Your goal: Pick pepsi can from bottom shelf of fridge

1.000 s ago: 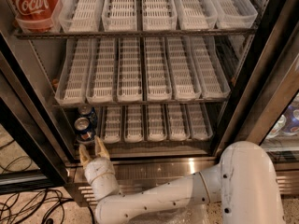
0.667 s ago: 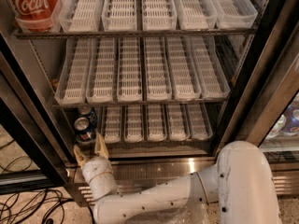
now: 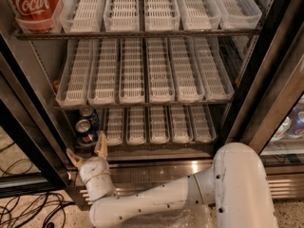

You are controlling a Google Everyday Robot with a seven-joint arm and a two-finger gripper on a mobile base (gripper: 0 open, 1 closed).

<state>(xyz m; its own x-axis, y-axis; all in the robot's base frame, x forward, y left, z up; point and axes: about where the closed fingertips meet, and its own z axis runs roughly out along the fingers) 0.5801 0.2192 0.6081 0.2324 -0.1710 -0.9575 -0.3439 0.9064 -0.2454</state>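
Fridge (image 3: 266, 80), bottom shelf surface (image 3: 156, 127), leftmost lane: pepsi can (image 3: 85, 129), second can (image 3: 91, 114) just behind. Your hand (image 3: 86, 144) sits before it, fingers (image 3: 101, 144) spread wide; an off-centre close may topple it.

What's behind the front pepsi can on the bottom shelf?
A second can, its lower half hidden by the pepsi can. The open gripper sits just before the front one.

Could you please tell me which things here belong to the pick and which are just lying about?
For the job: pepsi can; bottom shelf; fridge; gripper, open at the sill before the can.
Lying about: Coca-Cola can, upper left; floor cables.
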